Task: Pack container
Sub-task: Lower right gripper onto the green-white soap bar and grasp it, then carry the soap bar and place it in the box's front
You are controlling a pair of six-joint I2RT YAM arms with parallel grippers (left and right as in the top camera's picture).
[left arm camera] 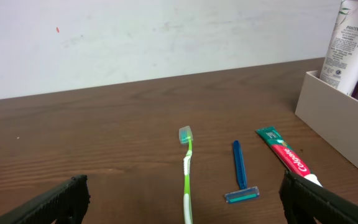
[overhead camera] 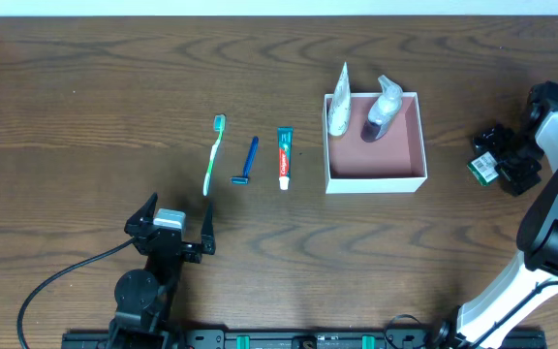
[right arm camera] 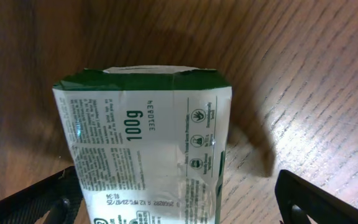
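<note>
Green-white packet (right arm camera: 145, 155), wooden table (left arm camera: 104, 143), white wall (left arm camera: 166, 43)

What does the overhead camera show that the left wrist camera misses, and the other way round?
Only overhead: the right gripper at a green-and-white packet off to the side, and the pink inside of the container. Only left wrist: more than a strip of the white wall behind the table, and the word Pantene readable on the white tube standing in the container. Both: the green toothbrush, blue razor and toothpaste lying in a row beside the container.
</note>
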